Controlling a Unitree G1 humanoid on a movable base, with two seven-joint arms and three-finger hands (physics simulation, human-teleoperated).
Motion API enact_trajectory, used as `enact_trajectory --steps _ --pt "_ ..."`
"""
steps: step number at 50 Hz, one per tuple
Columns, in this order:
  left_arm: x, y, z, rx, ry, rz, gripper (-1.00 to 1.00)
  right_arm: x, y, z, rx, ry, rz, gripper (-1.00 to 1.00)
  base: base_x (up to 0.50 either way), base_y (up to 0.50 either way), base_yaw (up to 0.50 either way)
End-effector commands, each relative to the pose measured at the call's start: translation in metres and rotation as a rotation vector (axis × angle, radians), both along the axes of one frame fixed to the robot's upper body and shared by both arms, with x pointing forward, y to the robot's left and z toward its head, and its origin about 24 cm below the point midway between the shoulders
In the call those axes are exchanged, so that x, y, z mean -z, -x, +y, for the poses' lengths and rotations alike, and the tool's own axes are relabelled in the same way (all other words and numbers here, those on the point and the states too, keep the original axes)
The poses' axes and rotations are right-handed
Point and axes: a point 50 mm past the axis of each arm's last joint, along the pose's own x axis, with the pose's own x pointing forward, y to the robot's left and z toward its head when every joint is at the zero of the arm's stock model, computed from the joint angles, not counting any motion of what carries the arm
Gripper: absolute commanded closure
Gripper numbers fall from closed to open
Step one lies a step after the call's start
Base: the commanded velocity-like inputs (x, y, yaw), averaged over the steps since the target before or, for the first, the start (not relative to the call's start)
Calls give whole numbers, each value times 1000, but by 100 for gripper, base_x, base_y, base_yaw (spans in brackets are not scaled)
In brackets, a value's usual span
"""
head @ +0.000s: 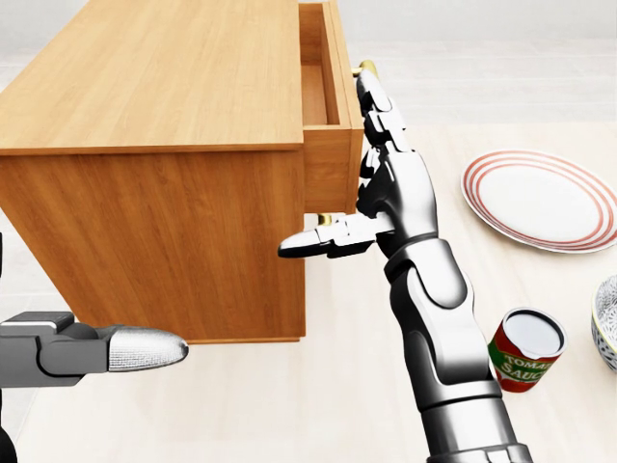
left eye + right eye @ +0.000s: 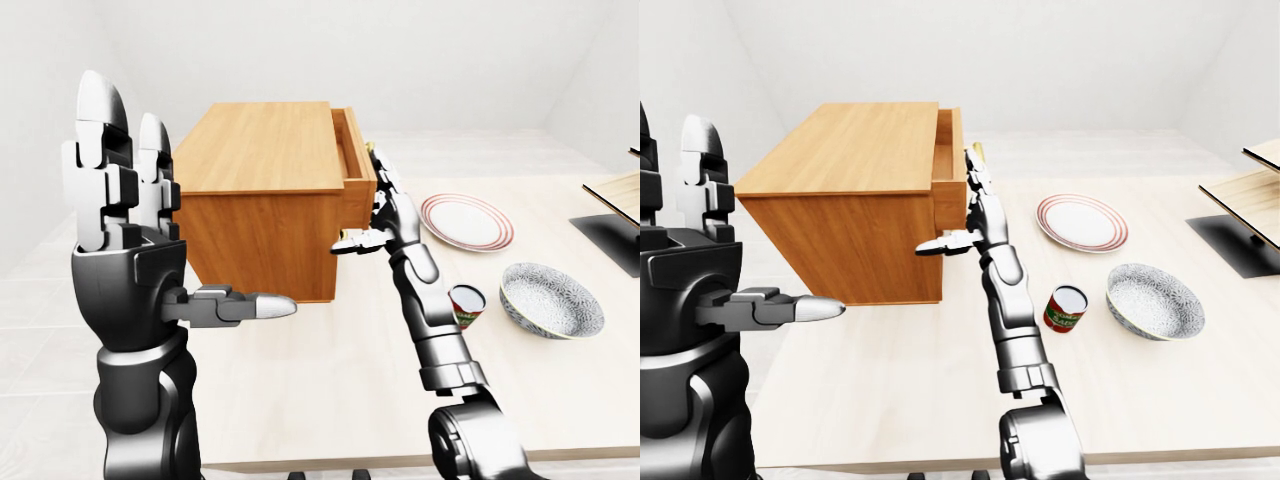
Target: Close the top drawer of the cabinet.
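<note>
Left-eye view: light wooden box-shaped cabinet (image 2: pixel 262 195) standing near the far left edge of the pale wooden table (image 2: pixel 330 380), top drawer (image 2: pixel 356 160) pulled out toward the view's right. Right hand (image 2: pixel 385 210) flat against the drawer's face, fingers straight and together, gripping nothing. Left hand (image 2: pixel 125 215) raised at the view's left, well apart from the cabinet, fingers upright and open, thumb jutting right, empty. Round white plate with red rim rings (image 2: pixel 467 221) beside the right arm; grey patterned bowl (image 2: pixel 552 299) nearer the table's right edge.

Head view: drawer still partly open, a small brass knob (image 1: pixel 364 68) just above the fingertips (image 1: pixel 367 89). Red tomato sauce can (image 1: pixel 525 349) upright just right of the forearm.

Right-eye view: same layout, dark stand with wooden boards (image 2: pixel 1252 215) at the table's far right edge.
</note>
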Motion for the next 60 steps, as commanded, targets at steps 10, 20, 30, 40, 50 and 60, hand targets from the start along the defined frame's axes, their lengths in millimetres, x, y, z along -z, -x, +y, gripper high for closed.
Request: enact_trajectory --steps 10,20,30,40,50,60 --pt "2 -1 2 -6 12 9 -100 67 -28 62 -253 151 481 -100 0 0 0" --pt "1 0 2 -5 11 4 -100 66 -27 68 -280 141 481 -100 0 0 0" --pt "1 0 3 -7 13 6 -100 72 -20 83 -331 115 507 -100 1 0 0" --pt "1 0 2 -7 15 5 -100 65 -20 92 -365 97 497 -100 1 0 0" --pt "0 1 2 -6 16 0 -100 60 -19 101 -408 100 484 -100 0 0 0" --pt "1 1 3 -6 17 6 -100 63 -15 107 -438 101 488 -100 0 0 0"
